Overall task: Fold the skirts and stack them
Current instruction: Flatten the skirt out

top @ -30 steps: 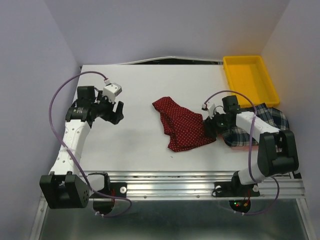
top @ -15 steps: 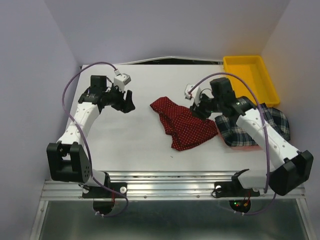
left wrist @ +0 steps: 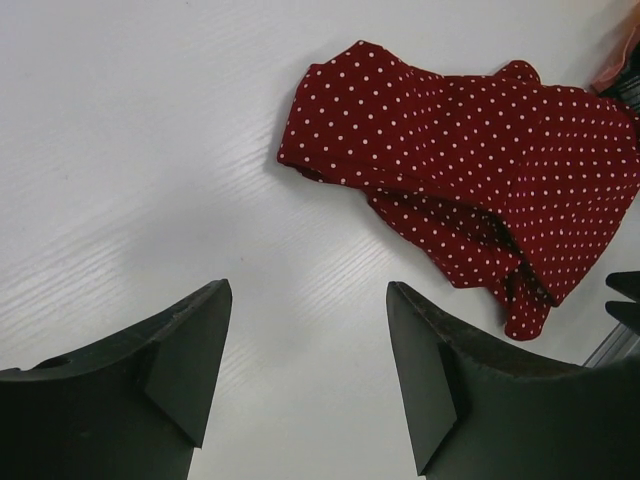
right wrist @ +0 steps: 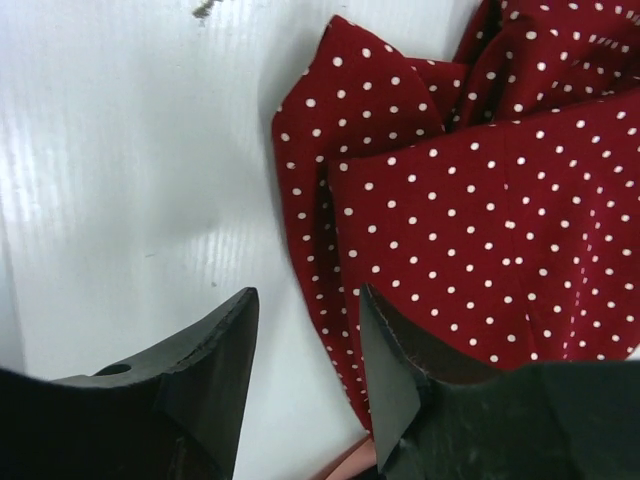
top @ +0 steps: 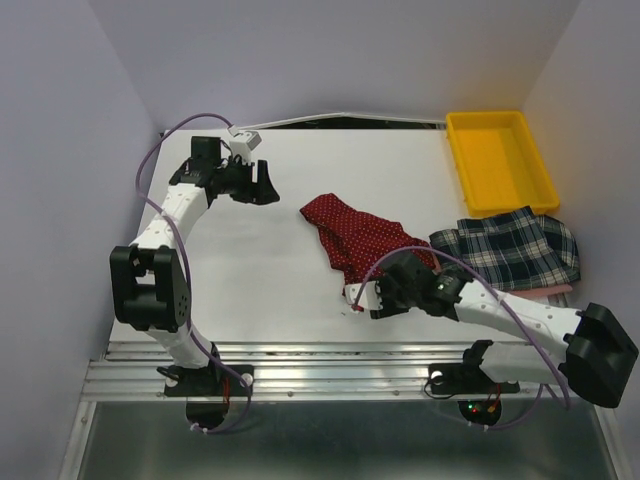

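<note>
Left arm is stretched to the far left part of the white table (top: 250, 280). The left gripper (top: 260, 187) is over bare tabletop, well apart from any cloth. In the left wrist view its two black fingers (left wrist: 180, 370) are spread wide with nothing between them but white surface.

The dark red cloth skirt with tiny white dots (top: 362, 243) lies crumpled near the middle of the table, folded over itself in uneven layers. One rounded corner points toward the left arm, and the rest trails toward the near edge.

Right arm lies low along the near edge. The right gripper (top: 383, 292) is at the near corner of the red dotted skirt. In the right wrist view the black fingers (right wrist: 210, 370) are parted by a narrow gap. The skirt's edge shows in that gap beside bare table, and one finger overlaps the cloth. The jaws are not pinching it.

The dark navy and green plaid cloth skirt with white lines (top: 510, 250) lies flat on the right side, just beside the red one. A strip of pink cloth (top: 558, 291) shows at its near edge.

A yellow rectangular plastic tray (top: 470, 165) sits at the far right corner, near the plaid skirt.
</note>
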Motion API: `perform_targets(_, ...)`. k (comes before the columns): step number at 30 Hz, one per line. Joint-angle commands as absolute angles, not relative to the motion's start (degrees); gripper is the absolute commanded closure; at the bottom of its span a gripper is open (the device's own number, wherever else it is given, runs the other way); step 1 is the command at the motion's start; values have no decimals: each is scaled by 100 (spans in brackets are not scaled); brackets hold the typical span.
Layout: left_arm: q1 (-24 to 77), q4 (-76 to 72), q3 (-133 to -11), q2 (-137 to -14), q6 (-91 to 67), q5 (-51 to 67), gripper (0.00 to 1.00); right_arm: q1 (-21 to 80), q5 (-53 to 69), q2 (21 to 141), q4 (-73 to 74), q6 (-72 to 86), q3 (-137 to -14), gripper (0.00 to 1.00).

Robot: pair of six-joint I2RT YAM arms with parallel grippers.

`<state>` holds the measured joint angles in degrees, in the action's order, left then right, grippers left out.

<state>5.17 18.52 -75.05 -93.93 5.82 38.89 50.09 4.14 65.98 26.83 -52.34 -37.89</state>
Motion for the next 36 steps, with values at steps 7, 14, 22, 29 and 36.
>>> perform_targets(7, 536, 1679, -7559, -9246, 466, 3823, 25, 5089, -623, 6705, 151, -5959, -2742, 52)
perform_targets(14, 527, 1644, -7523, -9202, 545, 3700, 22, 5089, -782, 7118, -782, -6047, -2557, 56)
perform_targets(22, 527, 1564, -7690, -9421, 861, 3516, 22, 5089, -906, 6724, -318, -5503, -3365, 85)
perform_targets(29, 580, 1319, -7726, -9501, 1818, 3533, 22, 5019, -913, 6398, 500, -4265, -4516, 99)
perform_targets(36, 720, 1011, -7094, -9124, 4145, 3885, 23, 4370, -1387, 6223, 580, -3061, -5036, 99)
